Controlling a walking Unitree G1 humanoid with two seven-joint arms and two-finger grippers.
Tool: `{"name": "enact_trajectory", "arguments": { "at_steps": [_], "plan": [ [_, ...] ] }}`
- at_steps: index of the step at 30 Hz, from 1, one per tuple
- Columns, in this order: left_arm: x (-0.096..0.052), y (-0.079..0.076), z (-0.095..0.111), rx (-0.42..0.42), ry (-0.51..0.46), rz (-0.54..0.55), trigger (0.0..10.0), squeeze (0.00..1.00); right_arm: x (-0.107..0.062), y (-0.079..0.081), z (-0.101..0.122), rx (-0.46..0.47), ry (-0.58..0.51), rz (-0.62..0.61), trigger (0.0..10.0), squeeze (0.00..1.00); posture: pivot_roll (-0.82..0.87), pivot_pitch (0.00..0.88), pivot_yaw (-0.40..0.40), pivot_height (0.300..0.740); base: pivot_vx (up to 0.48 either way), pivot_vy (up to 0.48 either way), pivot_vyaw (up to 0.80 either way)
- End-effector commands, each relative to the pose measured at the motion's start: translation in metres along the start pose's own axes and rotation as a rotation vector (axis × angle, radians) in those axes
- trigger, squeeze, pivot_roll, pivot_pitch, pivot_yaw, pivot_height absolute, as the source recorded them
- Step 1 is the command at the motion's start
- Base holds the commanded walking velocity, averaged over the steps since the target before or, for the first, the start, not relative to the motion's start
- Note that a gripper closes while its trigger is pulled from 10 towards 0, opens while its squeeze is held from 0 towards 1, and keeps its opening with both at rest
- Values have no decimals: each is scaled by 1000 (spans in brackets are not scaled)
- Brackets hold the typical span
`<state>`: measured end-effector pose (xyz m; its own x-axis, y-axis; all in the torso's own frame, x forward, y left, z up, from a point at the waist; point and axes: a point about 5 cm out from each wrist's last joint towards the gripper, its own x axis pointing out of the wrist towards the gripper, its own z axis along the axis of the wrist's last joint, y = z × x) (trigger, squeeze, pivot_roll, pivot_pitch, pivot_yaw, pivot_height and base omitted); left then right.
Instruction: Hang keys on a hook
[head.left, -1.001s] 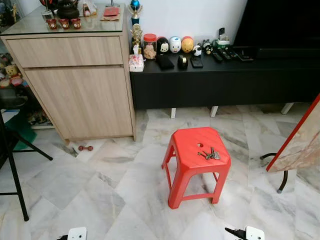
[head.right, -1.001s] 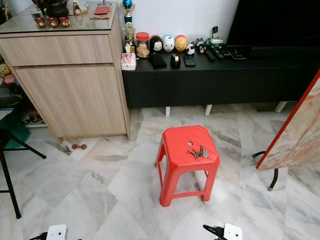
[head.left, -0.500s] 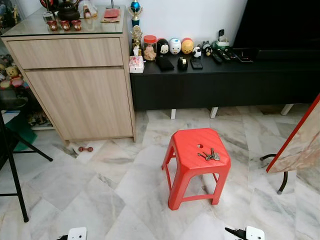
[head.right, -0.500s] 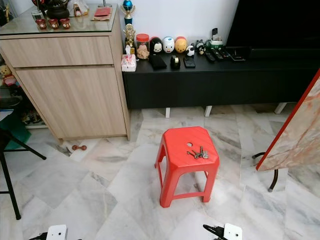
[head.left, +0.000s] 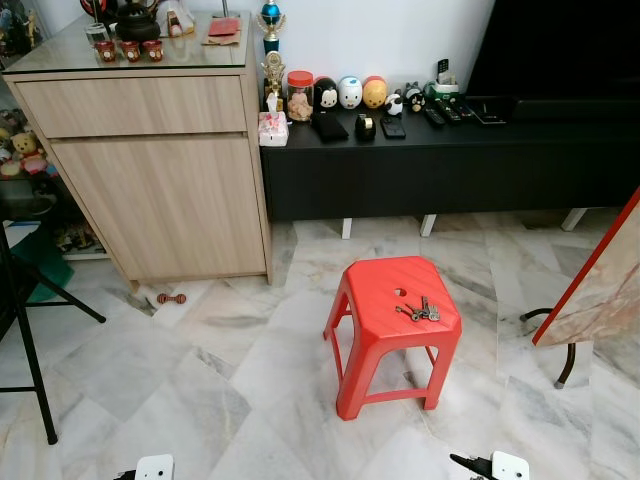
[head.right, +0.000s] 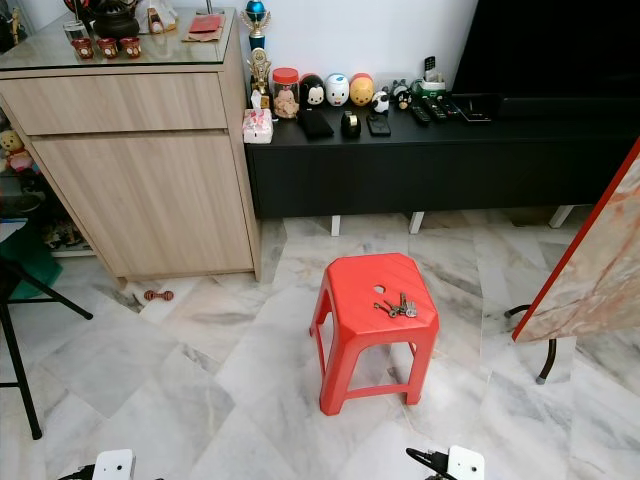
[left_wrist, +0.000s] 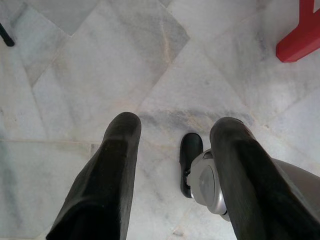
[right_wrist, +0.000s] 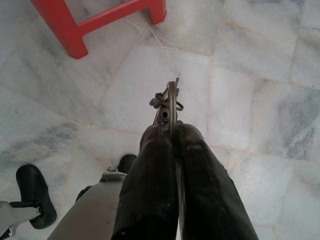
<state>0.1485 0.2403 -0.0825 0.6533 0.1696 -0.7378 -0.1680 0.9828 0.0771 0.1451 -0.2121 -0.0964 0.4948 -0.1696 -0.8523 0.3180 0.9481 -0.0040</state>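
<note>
The two head views look forward and down from standing height, sharing the red stool (head.left: 395, 318) and cabinet (head.left: 160, 165). Both wrist views face straight down at the marble floor (left_wrist: 100, 65), catching the stool's legs.

I am seeing even, bright indoor light giving sharp head views, soft glare sitting on the pale veined marble floor (head.left: 200, 390), and only faint shadow lying beneath the red plastic stool (head.left: 392, 325).

I see keys (head.left: 418, 310) on the stool (head.left: 385, 325) ahead; cabinet (head.left: 150, 170) behind-left, low shelf (head.left: 440, 150) behind.
</note>
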Motion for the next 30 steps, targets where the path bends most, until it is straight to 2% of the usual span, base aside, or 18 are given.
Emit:
{"name": "enact_trajectory", "arguments": {
  "at_steps": [1, 18, 30],
  "plan": [
    [-6, 15, -17, 70, 119, -27, 10000, 0, 1, 9, 1, 56, 66, 58, 10000, 0, 98, 0, -21, 740, 0, 0, 0],
    [-9, 10, -27, 44, 147, -24, 10000, 0, -1, -2, -10, 49, 88, 41, 10000, 0, 76, 0, -27, 740, 0, 0, 0],
    [-10, 16, -25, 45, 132, -10, 10000, 0, -1, 7, -12, 31, 90, 60, 10000, 0, 83, 0, -11, 740, 0, 0, 0]
  ]
}}
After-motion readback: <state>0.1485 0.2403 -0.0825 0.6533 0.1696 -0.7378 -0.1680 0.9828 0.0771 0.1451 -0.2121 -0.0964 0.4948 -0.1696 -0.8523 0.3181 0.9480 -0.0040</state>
